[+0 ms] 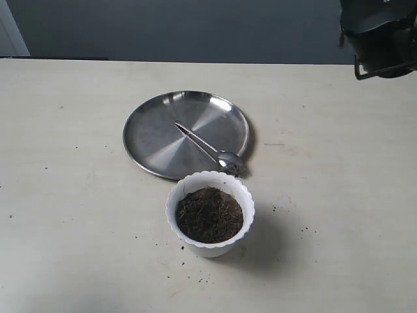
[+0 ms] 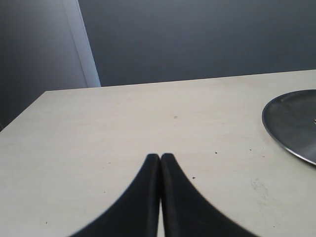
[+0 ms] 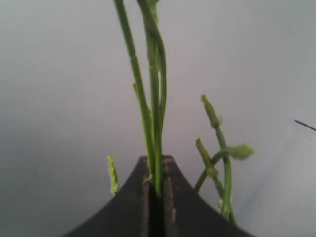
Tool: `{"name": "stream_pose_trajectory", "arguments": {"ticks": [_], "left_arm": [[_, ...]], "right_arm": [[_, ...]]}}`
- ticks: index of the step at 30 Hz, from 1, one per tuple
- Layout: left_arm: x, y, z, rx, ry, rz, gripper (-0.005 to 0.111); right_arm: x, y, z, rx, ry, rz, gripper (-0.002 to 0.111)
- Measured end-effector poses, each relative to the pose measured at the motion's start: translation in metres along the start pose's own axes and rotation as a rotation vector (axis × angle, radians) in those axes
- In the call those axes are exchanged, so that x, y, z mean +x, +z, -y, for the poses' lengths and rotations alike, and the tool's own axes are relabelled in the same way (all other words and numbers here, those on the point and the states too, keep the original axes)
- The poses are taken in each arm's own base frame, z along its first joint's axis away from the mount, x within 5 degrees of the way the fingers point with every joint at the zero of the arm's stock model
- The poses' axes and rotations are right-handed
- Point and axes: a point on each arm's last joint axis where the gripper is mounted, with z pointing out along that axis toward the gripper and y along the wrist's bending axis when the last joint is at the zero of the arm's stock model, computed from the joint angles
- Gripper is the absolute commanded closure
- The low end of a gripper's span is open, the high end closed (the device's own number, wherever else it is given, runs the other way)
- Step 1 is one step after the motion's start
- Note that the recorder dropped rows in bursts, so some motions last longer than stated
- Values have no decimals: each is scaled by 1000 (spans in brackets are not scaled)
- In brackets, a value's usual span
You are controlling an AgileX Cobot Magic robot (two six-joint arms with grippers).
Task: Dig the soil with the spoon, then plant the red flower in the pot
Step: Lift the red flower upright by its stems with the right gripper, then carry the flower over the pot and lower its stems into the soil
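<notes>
The white scalloped pot (image 1: 210, 246) stands near the table's middle front, filled with dark brown soil (image 1: 209, 215). The steel spoon (image 1: 205, 147) lies on the round steel plate (image 1: 156, 130) just behind the pot, its bowl at the plate's near rim. My right gripper (image 3: 155, 159) is shut on the thin green stems (image 3: 148, 74) of the red flower; its red petals are out of view. Only the right arm's dark body (image 1: 378, 32) shows, at the top right corner of the exterior view. My left gripper (image 2: 160, 157) is shut and empty, held well above bare table.
Crumbs of soil (image 1: 195, 277) are scattered on the table around the pot. The plate's edge (image 2: 294, 123) shows in the left wrist view. The table's far edge meets a dark grey wall (image 1: 195, 26).
</notes>
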Motion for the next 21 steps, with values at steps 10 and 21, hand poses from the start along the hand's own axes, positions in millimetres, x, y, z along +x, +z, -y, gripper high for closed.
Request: {"name": "stream_pose_trajectory", "arguments": {"ticks": [10, 21], "left_arm": [[0, 0, 0, 0, 0, 0, 106], [0, 0, 0, 0, 0, 0, 106]], "right_arm": [[40, -32, -15, 49, 77, -13, 108], [64, -123, -40, -313, 407, 190, 108]]}}
